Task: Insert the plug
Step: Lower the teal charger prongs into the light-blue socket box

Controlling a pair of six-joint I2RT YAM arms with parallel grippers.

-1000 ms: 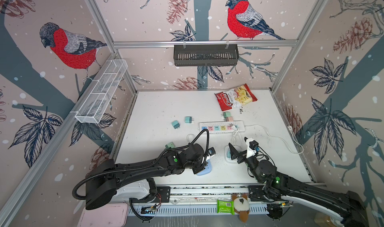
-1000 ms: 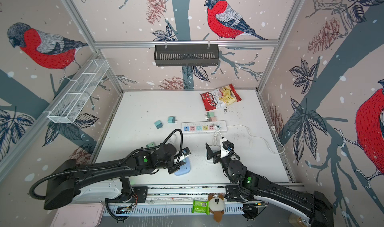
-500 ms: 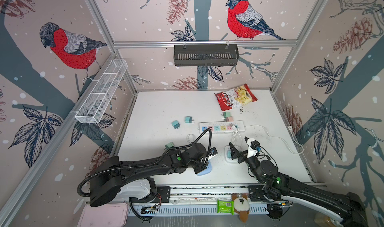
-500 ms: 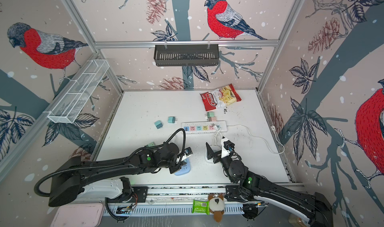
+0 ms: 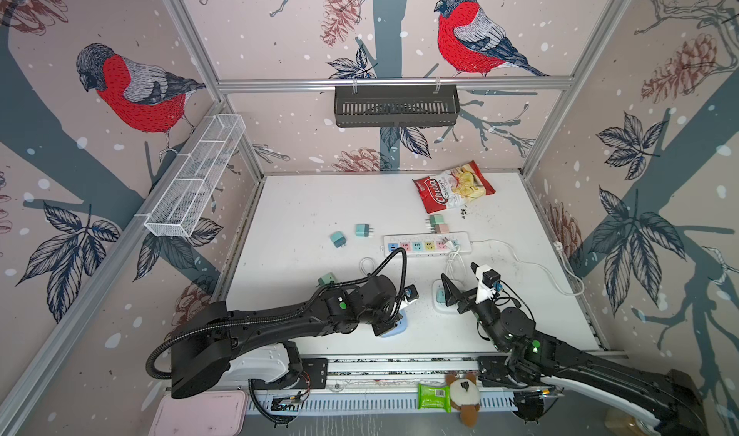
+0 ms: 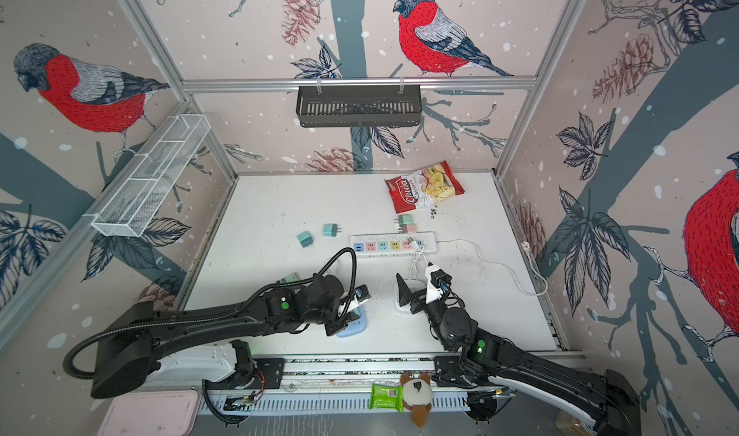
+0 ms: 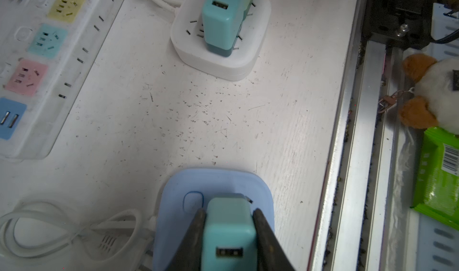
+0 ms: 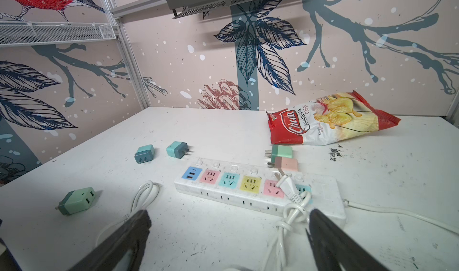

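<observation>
My left gripper (image 7: 228,213) is shut on a teal plug (image 7: 229,235), whose USB face points at the wrist camera. The plug is held tilted above a light blue socket block (image 7: 218,182) near the table's front edge; its prongs are hidden. In both top views the arm covers most of that block (image 5: 400,327) (image 6: 356,328). My right gripper (image 8: 229,222) hangs open and empty above a white socket block (image 5: 439,306) that carries another teal plug (image 7: 221,21).
A white power strip (image 5: 426,244) with coloured outlets lies mid-table, its cord (image 5: 532,264) trailing right. Loose plugs (image 5: 338,239) (image 5: 362,230) (image 5: 327,280) (image 5: 438,220) lie around it. A chips bag (image 5: 454,188) is at the back. A plush toy (image 5: 464,394) sits on the front rail.
The left arm has shifted slightly to the right while holding the plug above the blue block. The right gripper has stayed open in almost the same place.
</observation>
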